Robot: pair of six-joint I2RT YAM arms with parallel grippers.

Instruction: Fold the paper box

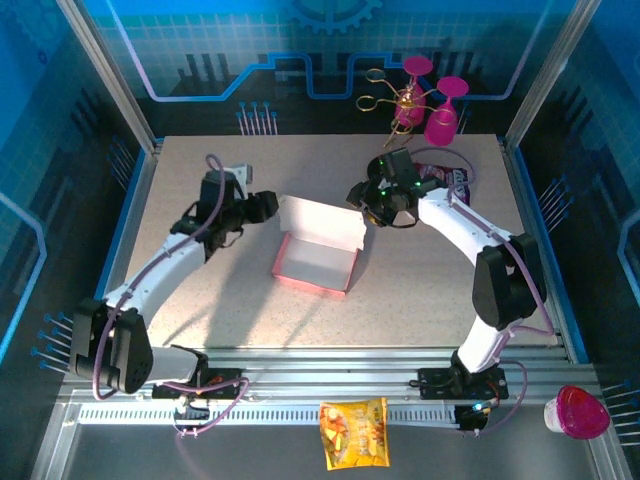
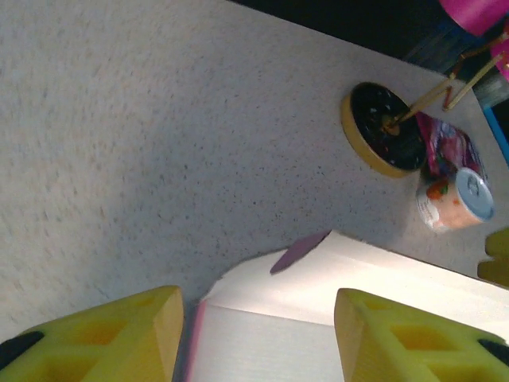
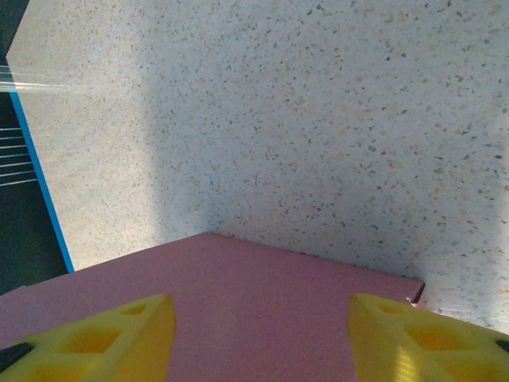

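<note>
White arms, black joints, yellow gripper fingers

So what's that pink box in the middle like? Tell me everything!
The paper box is thin pink cardboard, paler inside. It's a shallow rectangular tray, empty, resting on the speckled table in the middle. Its lid stands up along the far side, pale face toward us. The left pincer and right pincer hover open near the lid's ends; touching is unclear.

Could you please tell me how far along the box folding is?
Done: the paper box already stands as a shallow tray with walls up. In hand: the left gripper and right gripper sit open at either end of its raised lid. Left: the lid is not yet folded down shut.
</note>
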